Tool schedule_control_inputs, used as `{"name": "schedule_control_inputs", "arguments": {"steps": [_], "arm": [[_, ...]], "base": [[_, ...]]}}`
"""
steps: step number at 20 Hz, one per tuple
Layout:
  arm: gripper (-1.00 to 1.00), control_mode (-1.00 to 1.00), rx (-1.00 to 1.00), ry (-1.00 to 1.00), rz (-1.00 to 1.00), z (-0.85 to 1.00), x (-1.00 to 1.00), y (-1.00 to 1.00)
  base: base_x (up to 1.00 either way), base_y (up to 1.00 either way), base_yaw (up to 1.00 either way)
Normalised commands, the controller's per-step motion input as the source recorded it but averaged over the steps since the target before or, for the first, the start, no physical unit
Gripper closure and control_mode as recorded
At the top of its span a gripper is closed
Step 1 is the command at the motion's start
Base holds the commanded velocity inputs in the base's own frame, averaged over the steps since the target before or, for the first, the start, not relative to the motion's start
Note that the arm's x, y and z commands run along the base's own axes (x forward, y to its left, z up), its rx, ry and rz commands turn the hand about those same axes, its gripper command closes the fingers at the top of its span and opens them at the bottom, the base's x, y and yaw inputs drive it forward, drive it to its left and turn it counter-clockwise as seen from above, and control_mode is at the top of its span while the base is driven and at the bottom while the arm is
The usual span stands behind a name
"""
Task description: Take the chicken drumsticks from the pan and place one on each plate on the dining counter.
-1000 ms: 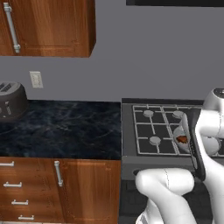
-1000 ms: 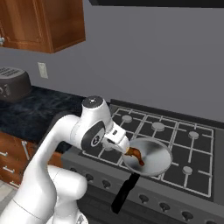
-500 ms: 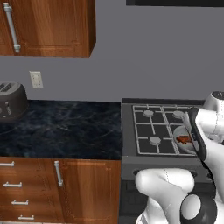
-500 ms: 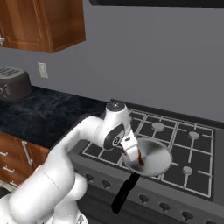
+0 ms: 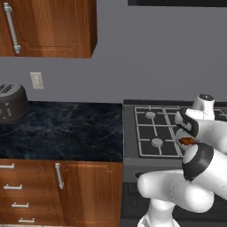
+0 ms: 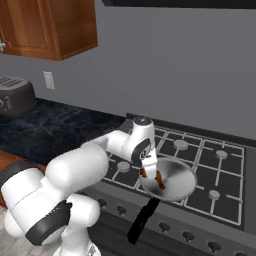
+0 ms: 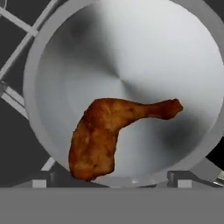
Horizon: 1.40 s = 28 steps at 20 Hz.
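The end effector (image 6: pixel 148 172) hangs low over the near left part of the pan (image 6: pixel 172 181), its fingers spread wide apart and closed on nothing. In the hand view only the two light grey fingertips (image 7: pixel 43 178) peek up at the lower edge, one at each side, so how near they stand to the metal is hard to judge.

One reddish-brown drumstick (image 7: pixel 109 133) lies on the pan's pale grey floor, thick end toward the bottom of the hand view, thin bone end pointing to the right. It sits between the fingertips, apparently untouched. No second drumstick can be made out in the part of the pan that shows; the far rim runs out of the top of that view.

In the right base view the arm's wrist covers the pan's left rim and most of the drumstick, leaving a dark sliver. The black handle (image 6: pixel 142 220) points toward the camera over the stove (image 6: pixel 210 167) front.

From the left base view the pan is nearly all hidden behind the white arm; only a brown patch of the drumstick (image 5: pixel 186 141) shows. A dark toaster (image 5: pixel 11 103), cut off at the left edge, stands on the black marbled counter (image 5: pixel 66 131) beside the stove.
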Motion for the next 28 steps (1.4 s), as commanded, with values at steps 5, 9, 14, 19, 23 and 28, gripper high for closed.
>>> {"name": "schedule_control_inputs", "arguments": {"steps": [5, 9, 14, 19, 23, 28], "arm": [[-1.0, -1.0, 0.06, 0.08, -0.28, -0.61, 0.29, -0.19], [-1.0, -1.0, 0.09, 0.02, -0.28, -0.5, 0.16, -0.3], [-1.0, -1.0, 0.03, 0.01, -0.27, -0.58, 0.12, -0.08], [1.0, -1.0, 0.0, 0.01, -0.25, -0.53, 0.12, 0.0], [1.0, -1.0, 0.01, 0.0, -0.16, -0.12, 0.0, 0.0], [1.0, -1.0, 0.03, -0.02, -0.04, 0.38, -0.05, 0.0]], "base": [[0.0, 0.0, 0.0], [0.0, 0.0, 0.0], [0.0, 0.0, 0.0], [0.0, 0.0, 0.0], [0.0, 0.0, 0.0], [0.0, 0.0, 0.0]]}}
